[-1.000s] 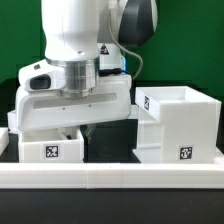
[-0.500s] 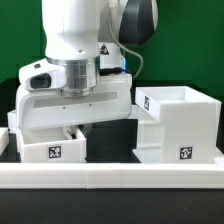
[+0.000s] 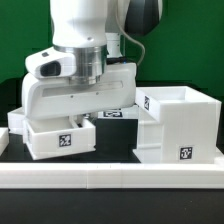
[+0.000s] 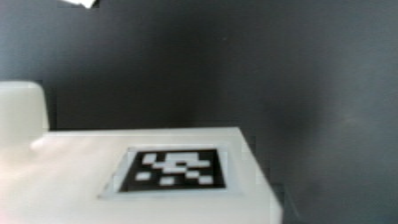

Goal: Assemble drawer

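Drawer tray (image 3: 42, 146), smooth white plastic box, bears a square black-and-white tag (image 3: 66, 142).

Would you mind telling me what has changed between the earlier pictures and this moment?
The gripper has risen and shifted toward the exterior view's right, taking the small tray with it. The tray now sits higher, further right and tilted, evidently held. The large housing and the white border wall stayed put.

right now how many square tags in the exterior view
4: one on the tray front, one flat tag behind the arm, two on the housing. The arm may hide more.
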Robot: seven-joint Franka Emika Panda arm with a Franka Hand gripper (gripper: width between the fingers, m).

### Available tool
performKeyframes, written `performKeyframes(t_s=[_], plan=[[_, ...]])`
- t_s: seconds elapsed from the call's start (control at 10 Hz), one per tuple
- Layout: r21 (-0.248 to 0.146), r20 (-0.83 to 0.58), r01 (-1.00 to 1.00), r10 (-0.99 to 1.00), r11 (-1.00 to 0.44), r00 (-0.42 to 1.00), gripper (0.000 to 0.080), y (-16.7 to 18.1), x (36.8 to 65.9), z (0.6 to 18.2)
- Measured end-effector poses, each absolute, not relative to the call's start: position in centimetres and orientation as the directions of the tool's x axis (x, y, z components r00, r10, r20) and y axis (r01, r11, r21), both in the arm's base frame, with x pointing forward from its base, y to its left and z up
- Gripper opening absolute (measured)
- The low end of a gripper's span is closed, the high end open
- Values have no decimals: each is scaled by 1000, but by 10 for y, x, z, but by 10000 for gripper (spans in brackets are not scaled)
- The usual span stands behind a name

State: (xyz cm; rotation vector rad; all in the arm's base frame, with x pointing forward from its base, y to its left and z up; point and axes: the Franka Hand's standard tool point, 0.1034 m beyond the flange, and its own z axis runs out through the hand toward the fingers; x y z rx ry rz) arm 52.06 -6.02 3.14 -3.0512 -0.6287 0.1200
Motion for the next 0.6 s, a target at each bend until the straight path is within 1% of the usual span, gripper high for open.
performKeyframes(t_s=[0.1, 0.2, 0.4, 0.6], plan=[[-52, -76, 452, 454, -891, 887, 41, -55, 518, 35], [-64, -75, 512, 516, -857, 854, 41, -49, 516, 34], [-65, -75, 517, 521, -854, 850, 41, -50, 516, 33], [-73, -69, 604, 608, -794, 791, 41, -51, 515, 32]])
